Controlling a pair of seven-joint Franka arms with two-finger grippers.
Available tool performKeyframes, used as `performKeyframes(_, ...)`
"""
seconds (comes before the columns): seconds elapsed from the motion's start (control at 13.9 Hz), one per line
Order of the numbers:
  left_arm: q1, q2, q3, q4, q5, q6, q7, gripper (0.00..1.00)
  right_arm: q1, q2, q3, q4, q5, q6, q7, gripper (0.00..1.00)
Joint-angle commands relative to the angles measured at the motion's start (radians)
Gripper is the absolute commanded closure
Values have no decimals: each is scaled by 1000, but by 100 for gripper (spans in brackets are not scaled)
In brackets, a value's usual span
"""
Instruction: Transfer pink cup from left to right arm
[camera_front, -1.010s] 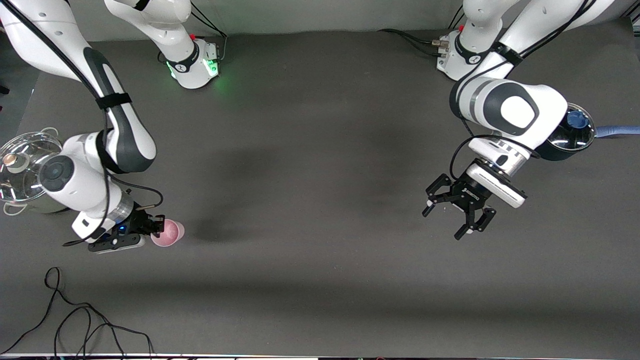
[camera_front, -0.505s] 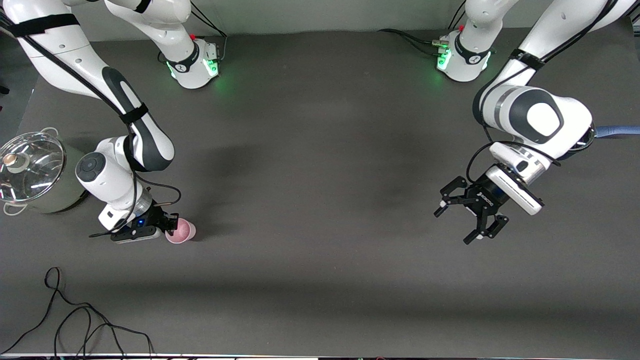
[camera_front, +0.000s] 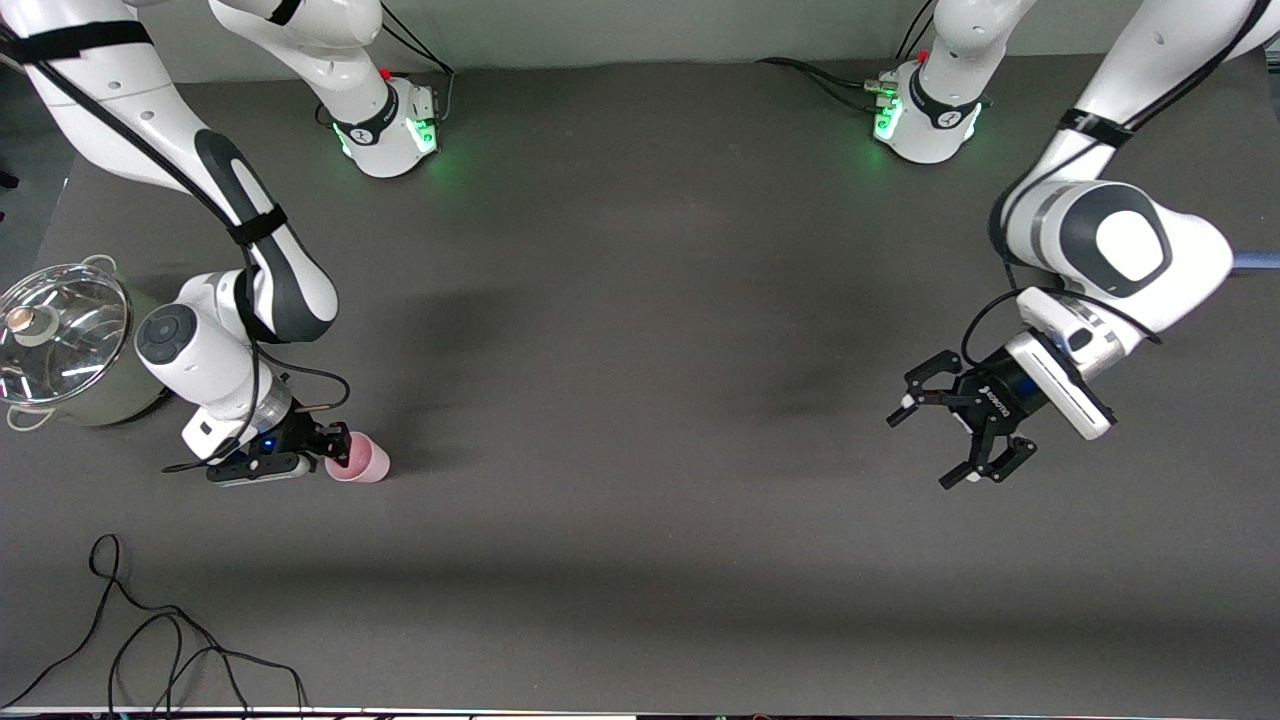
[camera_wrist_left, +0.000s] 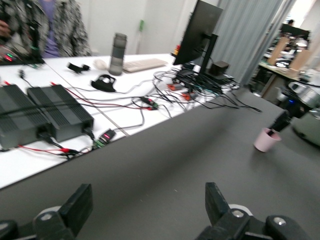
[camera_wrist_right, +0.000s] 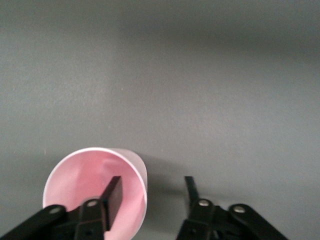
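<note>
The pink cup (camera_front: 360, 460) stands upright on the dark table mat (camera_front: 640, 400) toward the right arm's end. My right gripper (camera_front: 335, 446) is low at the cup. In the right wrist view the cup (camera_wrist_right: 85, 185) shows its open mouth. One finger (camera_wrist_right: 113, 194) is inside it and the other (camera_wrist_right: 189, 187) is outside, apart from the wall, so my right gripper (camera_wrist_right: 151, 190) is open astride the cup's wall. My left gripper (camera_front: 955, 440) is open and empty over the mat toward the left arm's end. The left wrist view shows its jaws (camera_wrist_left: 148, 200) wide apart and the cup (camera_wrist_left: 265, 140) far off.
A steel pot with a glass lid (camera_front: 60, 340) stands at the table's edge beside the right arm. A loose black cable (camera_front: 150, 640) lies at the near corner on that end. A blue handle (camera_front: 1260, 262) sticks out past the left arm.
The right gripper carried the cup a little toward the table's middle and the cup went from tilted to upright. The left gripper drew back toward its own end, still open.
</note>
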Motion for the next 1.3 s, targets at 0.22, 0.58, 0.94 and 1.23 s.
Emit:
performKeyframes(0.22,19,-27,137,107,343,-349,-350,0,8,-241,3,130,23,-485,-14,0)
performKeyframes(0.58,19,-38,213,242,627,-613,-569,0,8,-318,-2,401,95,-899,-26,0)
performKeyframes(0.94,11,-53,228,409,916,-800,-949,0,0,-334,-52,597,97,-1161,-26,0)
performKeyframes(1.23,11,-53,228,515,1060,-984,-1236,0,0,-390,-121,597,97,-1217,-28,0)
